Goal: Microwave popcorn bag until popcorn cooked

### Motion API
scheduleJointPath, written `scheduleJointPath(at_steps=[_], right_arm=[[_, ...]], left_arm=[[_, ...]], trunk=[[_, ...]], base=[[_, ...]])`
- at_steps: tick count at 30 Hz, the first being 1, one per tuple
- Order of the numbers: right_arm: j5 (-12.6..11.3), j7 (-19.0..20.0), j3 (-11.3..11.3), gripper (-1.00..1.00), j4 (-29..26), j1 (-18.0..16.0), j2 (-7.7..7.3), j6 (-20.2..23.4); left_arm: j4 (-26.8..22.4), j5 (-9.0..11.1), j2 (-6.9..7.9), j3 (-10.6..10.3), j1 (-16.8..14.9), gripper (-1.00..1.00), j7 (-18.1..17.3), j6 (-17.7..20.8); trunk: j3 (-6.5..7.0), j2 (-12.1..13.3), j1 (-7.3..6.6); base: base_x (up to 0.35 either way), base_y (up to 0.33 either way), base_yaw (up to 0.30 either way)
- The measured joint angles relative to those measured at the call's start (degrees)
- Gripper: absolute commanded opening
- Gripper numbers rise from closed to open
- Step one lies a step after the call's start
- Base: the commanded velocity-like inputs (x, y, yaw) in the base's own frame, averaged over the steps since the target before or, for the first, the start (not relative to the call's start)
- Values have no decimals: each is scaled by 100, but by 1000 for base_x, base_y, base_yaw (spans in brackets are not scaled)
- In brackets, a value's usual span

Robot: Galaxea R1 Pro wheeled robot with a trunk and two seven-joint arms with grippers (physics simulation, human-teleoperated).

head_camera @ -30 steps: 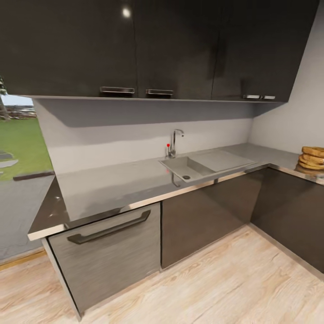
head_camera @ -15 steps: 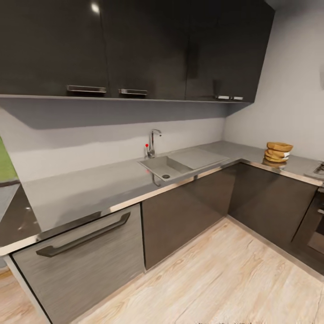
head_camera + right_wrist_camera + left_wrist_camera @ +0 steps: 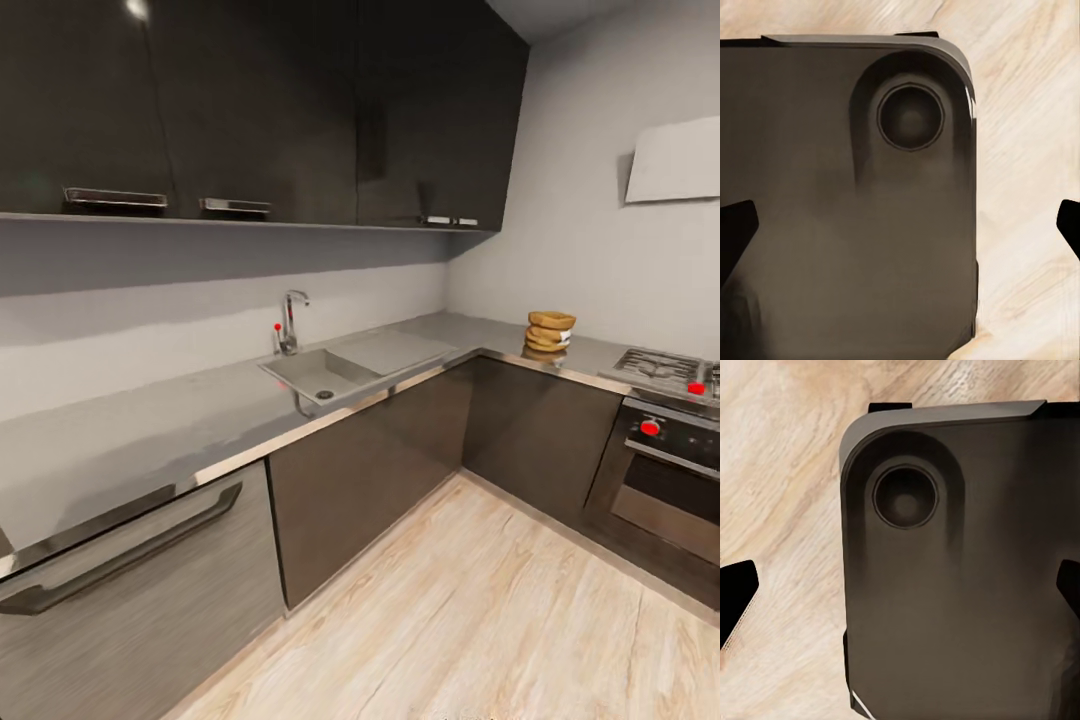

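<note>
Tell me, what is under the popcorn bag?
The popcorn bag stands on the steel-grey countertop, near the gas hob. A dark reflection lies beneath it; its underside is hidden.

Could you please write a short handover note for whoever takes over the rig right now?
Left gripper: open, holding nothing, hanging above the robot's dark base and the wood floor.
Right gripper: open, likewise holding nothing.
Popcorn bag: standing on the countertop past the corner, between the sink and the gas hob. An oven sits under the hob.
Done: nothing yet; the bag is untouched.
Left: drive to the bag, pick it up, locate the microwave, load the bag and heat it.
</note>
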Motion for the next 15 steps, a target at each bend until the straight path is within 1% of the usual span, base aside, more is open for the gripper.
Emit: scheduleJointPath(at_steps=[15], right_arm=[[-1,0,0,100,0,0,0,1]], left_arm=[[0,2,0,0,0,100,0,0]], trunk=[[43,0,0]], base=[[0,0,-300]])
